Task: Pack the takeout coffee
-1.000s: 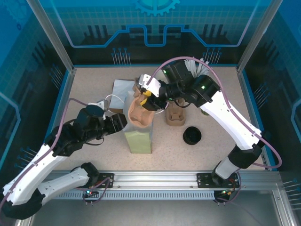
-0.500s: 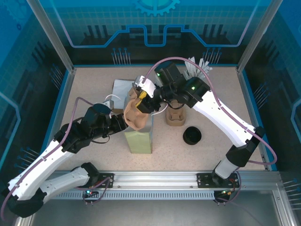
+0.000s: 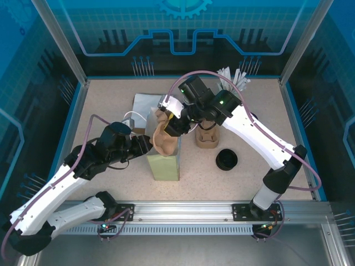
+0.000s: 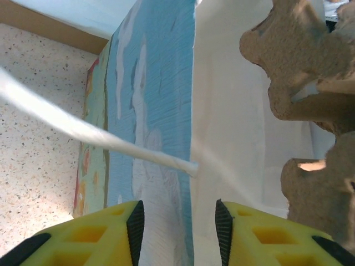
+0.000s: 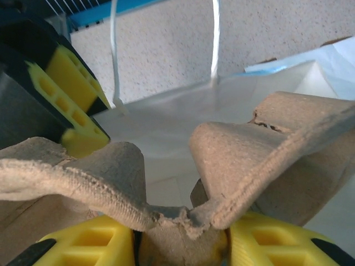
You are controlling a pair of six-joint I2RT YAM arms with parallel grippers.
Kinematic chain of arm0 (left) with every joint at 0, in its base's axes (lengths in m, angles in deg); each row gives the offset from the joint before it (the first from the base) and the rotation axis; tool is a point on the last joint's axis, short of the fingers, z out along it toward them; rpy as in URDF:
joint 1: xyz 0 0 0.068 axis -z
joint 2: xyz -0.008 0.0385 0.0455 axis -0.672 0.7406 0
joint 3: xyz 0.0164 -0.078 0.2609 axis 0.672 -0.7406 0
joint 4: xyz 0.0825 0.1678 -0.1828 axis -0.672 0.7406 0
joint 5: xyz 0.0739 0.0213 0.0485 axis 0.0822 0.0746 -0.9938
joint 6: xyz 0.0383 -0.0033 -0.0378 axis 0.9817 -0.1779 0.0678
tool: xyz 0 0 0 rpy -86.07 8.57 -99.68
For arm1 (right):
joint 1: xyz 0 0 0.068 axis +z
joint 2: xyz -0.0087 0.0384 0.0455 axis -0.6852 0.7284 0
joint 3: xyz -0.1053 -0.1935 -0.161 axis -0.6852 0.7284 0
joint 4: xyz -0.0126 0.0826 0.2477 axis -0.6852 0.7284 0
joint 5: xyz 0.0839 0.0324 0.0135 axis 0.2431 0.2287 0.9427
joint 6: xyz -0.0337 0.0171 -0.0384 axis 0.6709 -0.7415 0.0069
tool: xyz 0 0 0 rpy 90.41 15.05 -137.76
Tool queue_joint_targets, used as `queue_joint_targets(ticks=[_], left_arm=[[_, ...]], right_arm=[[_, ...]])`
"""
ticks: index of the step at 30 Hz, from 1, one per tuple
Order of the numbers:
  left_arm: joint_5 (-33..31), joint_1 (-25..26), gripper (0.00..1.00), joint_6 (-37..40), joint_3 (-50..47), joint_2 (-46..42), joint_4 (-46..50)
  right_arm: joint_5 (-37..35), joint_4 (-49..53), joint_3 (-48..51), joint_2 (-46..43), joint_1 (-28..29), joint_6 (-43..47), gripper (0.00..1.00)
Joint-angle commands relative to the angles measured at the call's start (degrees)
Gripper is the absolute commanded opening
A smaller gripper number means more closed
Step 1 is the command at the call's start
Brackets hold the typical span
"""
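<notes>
Nearest, an aluminium rail (image 3: 183, 213) edges the speckled beige tabletop (image 3: 111, 105); on it stands an upright paper bag (image 3: 165, 165), with the left end effector (image 4: 177, 216) open at the bag's left wall and a black round object (image 3: 226, 159) lying to the bag's right. Over the bag's mouth the right end effector (image 5: 180, 238) is clamped on a brown pulp carrier (image 3: 165, 141); a second pulp carrier (image 3: 207, 138) stands just right of the bag, a pale flat sheet (image 3: 141, 108) lies behind it, and where the takeout coffee stands relative to the bag cannot be told. Farthest from the bag: white-wrapped sticks (image 3: 233, 77) at right rear, then aluminium posts (image 3: 58, 41) and blue-lit enclosure panels (image 3: 183, 33).
</notes>
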Motion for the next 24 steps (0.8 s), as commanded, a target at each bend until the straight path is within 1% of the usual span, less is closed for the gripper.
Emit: queue_joint_targets(ticks=[1, 6, 10, 18, 22, 24], left_arm=[[0.85, -0.35, 0.39, 1.04, 0.53, 0.20, -0.77], [0.95, -0.35, 0.36, 1.73, 1.30, 0.96, -0.66], [1.88, -0.36, 0.32, 2.40, 1.40, 1.59, -1.28], [2.81, -0.35, 0.21, 2.82, 1.30, 1.88, -1.99], [3.30, -0.35, 0.16, 2.97, 1.31, 1.88, -2.17], [3.62, -0.35, 0.14, 3.14, 1.30, 1.89, -2.17]], right_arm=[[-4.29, 3.97, -2.07, 0.51, -0.13, 3.37, 0.39], [-8.27, 5.96, -3.50, 0.85, 0.98, 6.38, 0.38], [-11.28, 7.06, -4.71, 1.40, 1.68, 6.97, 0.38], [-6.38, 3.23, -4.54, 0.80, 0.89, 2.36, 0.37], [-8.05, 3.24, -5.17, 1.61, -0.02, 0.69, 0.37], [-7.51, 3.41, -5.38, 2.10, -0.97, -0.53, 0.37]])
